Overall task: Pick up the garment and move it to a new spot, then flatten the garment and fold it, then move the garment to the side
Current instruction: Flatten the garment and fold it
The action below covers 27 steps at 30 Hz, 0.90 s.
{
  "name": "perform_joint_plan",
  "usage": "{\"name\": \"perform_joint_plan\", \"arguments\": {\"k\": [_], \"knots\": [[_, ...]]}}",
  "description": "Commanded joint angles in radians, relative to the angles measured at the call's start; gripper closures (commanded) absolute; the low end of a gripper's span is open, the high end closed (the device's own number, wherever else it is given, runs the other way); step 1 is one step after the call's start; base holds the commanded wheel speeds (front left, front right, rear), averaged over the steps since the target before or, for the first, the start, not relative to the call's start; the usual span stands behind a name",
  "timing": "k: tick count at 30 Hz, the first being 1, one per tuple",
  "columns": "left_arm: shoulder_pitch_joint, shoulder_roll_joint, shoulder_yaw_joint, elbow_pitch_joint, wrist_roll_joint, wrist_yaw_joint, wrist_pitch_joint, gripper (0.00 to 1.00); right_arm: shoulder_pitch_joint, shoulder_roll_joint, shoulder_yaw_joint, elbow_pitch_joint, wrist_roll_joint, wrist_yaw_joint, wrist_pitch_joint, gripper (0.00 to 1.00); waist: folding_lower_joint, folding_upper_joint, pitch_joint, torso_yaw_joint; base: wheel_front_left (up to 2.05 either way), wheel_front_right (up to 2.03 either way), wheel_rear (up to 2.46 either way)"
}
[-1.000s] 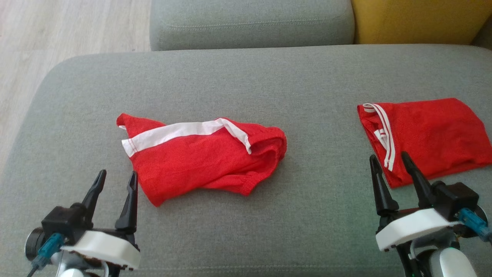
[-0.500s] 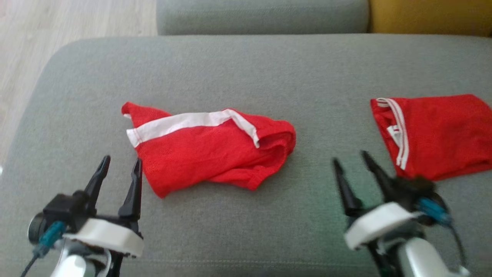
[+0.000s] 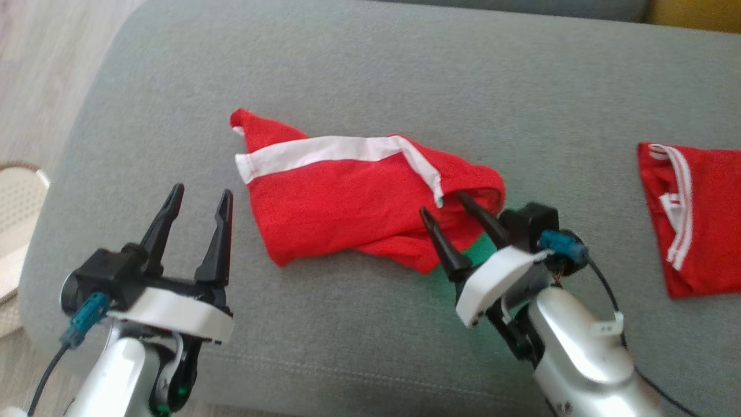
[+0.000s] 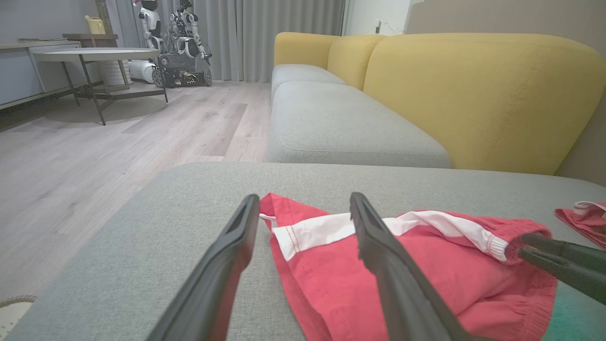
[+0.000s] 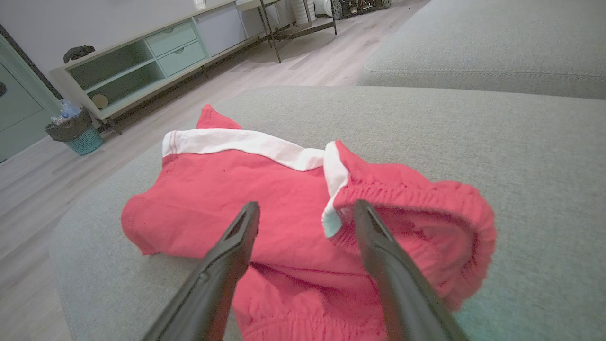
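Lying crumpled near the middle of the cushion (image 3: 370, 69) is the garment (image 3: 347, 202), red, with a white stripe (image 3: 330, 152) along the edge that faces the cushion's far side. Its gathered waistband (image 5: 416, 199) bulges up at the end nearer the cushion's right side.

The right gripper (image 3: 443, 204) reaches in from the cushion's near edge, its fingers spread wide and pointing at that bunched end. In the right wrist view the two fingers (image 5: 378, 255) stand over the red cloth, one close to the waistband's mouth. Whether they touch the cloth cannot be told; nothing is clamped between them.

The left gripper (image 3: 202, 191) hangs over the cushion's near left part, its fingers also spread wide and holding nothing. It is just beside the garment's stripe end and apart from it. In the left wrist view its fingers (image 4: 227, 265) frame that corner of the cloth.

A second garment (image 3: 706, 220), red with white trim, lies folded flat at the cushion's right side, well apart from the first. A pale basket (image 3: 17, 214) sits on the floor (image 3: 35, 69) past the cushion's left edge.
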<state>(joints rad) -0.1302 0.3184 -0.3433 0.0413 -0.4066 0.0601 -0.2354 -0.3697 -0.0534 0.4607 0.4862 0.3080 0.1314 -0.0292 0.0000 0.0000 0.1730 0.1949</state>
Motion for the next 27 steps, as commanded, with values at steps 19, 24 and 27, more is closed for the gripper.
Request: {"name": "perform_joint_plan", "arguments": {"k": [19, 24, 27], "knots": [[-0.064, -0.009, 0.077, 0.010, 0.016, -0.022, -0.026, 0.00, -0.053, 0.003, -0.037, 0.121, 0.215, -0.001, -0.093, 1.00, 0.0000, 0.0000, 0.031, -0.040, 0.00, 0.00, 0.00], [-0.058, -0.008, 0.086, 0.003, 0.022, -0.024, -0.026, 0.00, 0.006, 0.003, -0.119, 0.079, 0.317, -0.001, -0.018, 1.00, 0.0000, 0.0000, 0.028, -0.077, 0.00, 0.00, 0.00], [-0.053, -0.006, 0.089, -0.003, 0.026, -0.023, -0.026, 0.00, 0.025, 0.002, -0.172, 0.050, 0.315, -0.001, 0.031, 1.00, 0.0000, 0.0000, 0.025, -0.092, 0.00, 0.00, 0.00]]}}
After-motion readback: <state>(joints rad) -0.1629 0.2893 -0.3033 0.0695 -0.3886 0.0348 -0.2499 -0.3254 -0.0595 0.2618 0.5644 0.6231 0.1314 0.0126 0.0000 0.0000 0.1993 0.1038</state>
